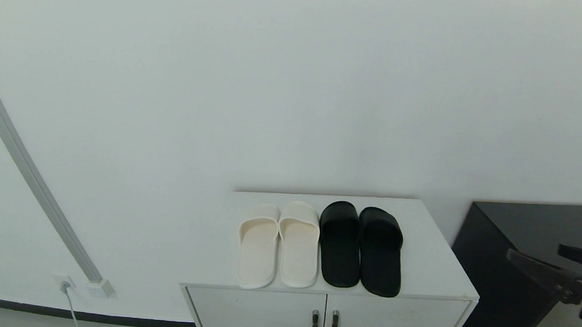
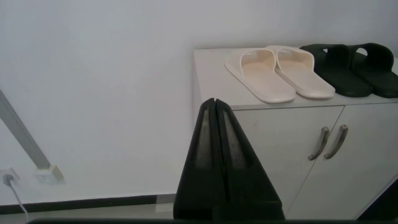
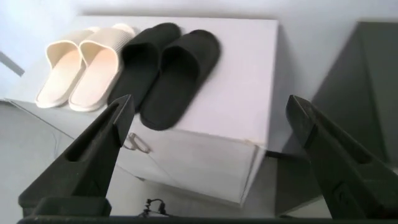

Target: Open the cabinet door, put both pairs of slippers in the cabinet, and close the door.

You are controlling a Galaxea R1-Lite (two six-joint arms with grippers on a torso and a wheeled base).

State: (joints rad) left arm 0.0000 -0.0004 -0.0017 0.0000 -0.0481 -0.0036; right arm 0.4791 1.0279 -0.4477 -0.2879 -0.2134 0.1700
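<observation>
Set on top of a white cabinet (image 1: 438, 268) against a pale wall: two pairs of slippers in one row, toes to the wall, heels close to the front edge. Cream slippers (image 1: 277, 246) toward the left, black slippers (image 1: 361, 250) toward the right, the inner cream one touching the inner black one. Both cabinet doors (image 1: 260, 314) shut, with two upright metal handles (image 1: 315, 324) just beside each other at the middle seam.

Left tool (image 2: 214, 102) clenched on nothing, fingers pressed flat together, held off the cabinet's left front corner and apart from it. Right tool (image 1: 534, 249) released, jaws spread wide and holding nothing, off the cabinet's right side and in front of a dark cupboard (image 1: 539, 223); in the right wrist view, the black slippers and the cabinet's right front corner seen between its two fingers (image 3: 93, 149).

Low on the wall at the left, a socket with a plug and white cord (image 1: 64, 286), below a slanting grey cable duct (image 1: 25, 171).
</observation>
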